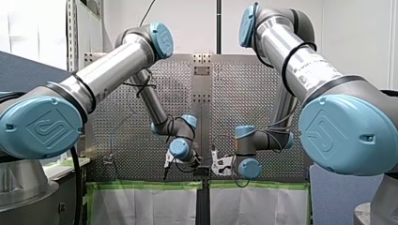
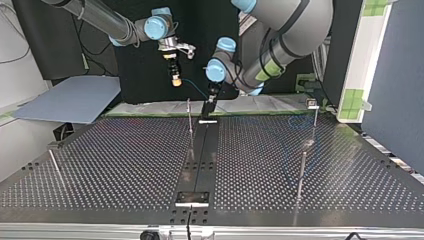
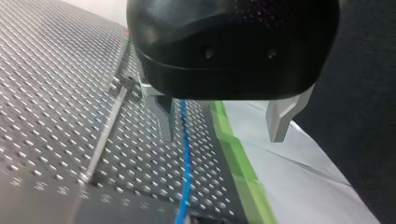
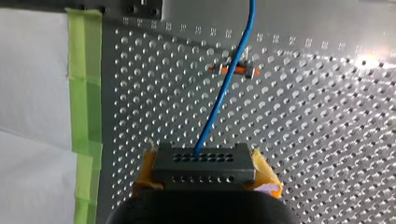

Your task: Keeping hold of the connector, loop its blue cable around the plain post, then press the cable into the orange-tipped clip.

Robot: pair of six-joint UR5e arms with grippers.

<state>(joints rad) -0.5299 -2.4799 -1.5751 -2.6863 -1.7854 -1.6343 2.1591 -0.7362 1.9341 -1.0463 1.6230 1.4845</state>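
The perforated table (image 2: 125, 165) spreads wide, dark backdrop (image 2: 135, 70) behind it, green tape (image 4: 84, 93) along its edge. My right gripper (image 4: 205, 173) pinches the connector (image 4: 203, 158), blue cable (image 4: 224, 88) crossing the orange-tipped clip (image 4: 233, 70), seated or not I can't tell; my left gripper (image 3: 222, 135) stands spread, cable beside one finger.

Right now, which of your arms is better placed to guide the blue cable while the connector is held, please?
Probably left: my left gripper is open with the blue cable between its fingers, while my right gripper is shut on the connector.
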